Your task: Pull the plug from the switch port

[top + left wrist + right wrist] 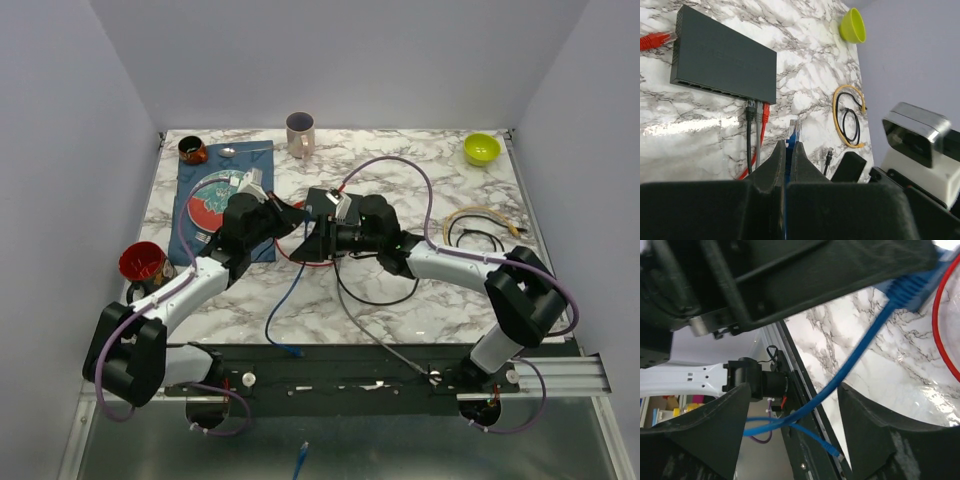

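The switch (725,52) is a flat matte-black box on the marble table; in the top view (322,197) the arms partly hide it. Black, grey and red cables (756,111) are plugged into its near edge. My left gripper (788,146) is shut on a blue plug (794,130), which sits apart from the sockets, to the right of the red plug. The blue cable (855,375) hangs down between the fingers (875,430) of my right gripper (792,432), which is open and grips nothing. Both grippers meet near the switch, the left (298,215) and the right (316,242).
A yellow and black cable coil (482,225) lies at the right. A green bowl (481,148), a pink mug (300,133), a brown cup (192,150), a red cup (143,262) and a blue mat with a plate (212,203) stand around. A loose red plug (657,39) lies left of the switch.
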`<act>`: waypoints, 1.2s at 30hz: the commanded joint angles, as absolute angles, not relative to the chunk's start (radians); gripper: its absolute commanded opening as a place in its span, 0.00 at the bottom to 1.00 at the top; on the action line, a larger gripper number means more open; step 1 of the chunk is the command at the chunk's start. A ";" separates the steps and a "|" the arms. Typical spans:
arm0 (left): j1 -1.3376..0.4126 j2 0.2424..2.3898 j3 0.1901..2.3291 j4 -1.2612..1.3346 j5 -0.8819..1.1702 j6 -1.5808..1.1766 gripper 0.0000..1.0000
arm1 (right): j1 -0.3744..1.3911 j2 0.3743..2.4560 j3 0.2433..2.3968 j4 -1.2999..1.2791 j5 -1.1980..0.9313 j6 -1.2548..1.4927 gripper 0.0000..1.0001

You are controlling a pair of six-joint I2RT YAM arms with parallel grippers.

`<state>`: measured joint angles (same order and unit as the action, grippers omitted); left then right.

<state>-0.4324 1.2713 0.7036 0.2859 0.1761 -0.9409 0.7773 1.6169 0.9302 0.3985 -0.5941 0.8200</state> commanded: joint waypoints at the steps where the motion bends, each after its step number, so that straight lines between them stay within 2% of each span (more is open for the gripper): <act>1: -0.436 1.181 0.664 0.239 0.118 -0.896 0.00 | 0.799 1.658 0.957 0.413 -0.558 0.838 0.72; 2: -0.436 1.161 0.663 0.238 0.121 -0.896 0.00 | 0.801 1.660 0.954 0.414 -0.558 0.839 0.68; 3: -0.436 1.154 0.658 0.235 0.120 -0.896 0.00 | 0.804 1.658 0.951 0.425 -0.560 0.845 0.59; 5: -0.436 1.140 0.655 0.230 0.127 -0.894 0.00 | 0.805 1.651 0.933 0.451 -0.563 0.854 0.47; 6: -0.437 1.137 0.650 0.230 0.133 -0.894 0.00 | 0.805 1.643 0.930 0.451 -0.561 0.853 0.35; 8: -0.440 1.126 0.646 0.229 0.141 -0.896 0.00 | 0.805 1.608 0.920 0.436 -0.543 0.833 0.24; 9: -0.442 1.121 0.644 0.216 0.137 -0.894 0.00 | 0.805 1.592 0.919 0.420 -0.532 0.822 0.15; 10: -0.443 1.115 0.646 0.198 0.126 -0.893 0.03 | 0.807 1.577 0.919 0.381 -0.503 0.809 0.08; 11: -0.443 1.100 0.652 0.146 0.111 -0.890 0.15 | 0.805 1.531 0.922 0.352 -0.489 0.775 0.01; 12: -0.443 1.091 0.676 0.109 0.069 -0.879 0.31 | 0.805 1.507 0.930 0.318 -0.470 0.752 0.01; 13: -0.442 1.077 0.695 0.068 0.037 -0.846 0.53 | 0.805 1.478 0.937 0.242 -0.424 0.729 0.01; 16: -0.431 1.010 0.752 -0.052 -0.055 -0.812 0.74 | 0.805 1.349 0.968 0.126 -0.278 0.651 0.01; 17: -0.423 0.976 0.765 -0.075 -0.066 -0.811 0.77 | 0.804 1.318 0.980 0.044 -0.237 0.611 0.01; 22: -0.368 0.910 0.799 -0.181 -0.092 -0.856 0.88 | 0.766 1.148 1.150 -0.229 0.071 0.534 0.01; 24: -0.361 0.894 0.787 -0.204 -0.101 -0.885 0.88 | 0.736 1.131 1.196 -0.296 0.153 0.534 0.01; 27: -0.353 0.887 0.758 -0.213 -0.103 -0.906 0.89 | 0.626 1.131 1.279 -0.429 0.276 0.593 0.01; 34: -0.350 0.900 0.742 -0.264 -0.104 -0.952 0.89 | 0.309 1.144 1.327 -0.526 0.588 0.661 0.01; 36: -0.350 0.914 0.753 -0.303 -0.117 -0.962 0.89 | 0.226 1.180 1.324 -0.592 0.615 0.736 0.01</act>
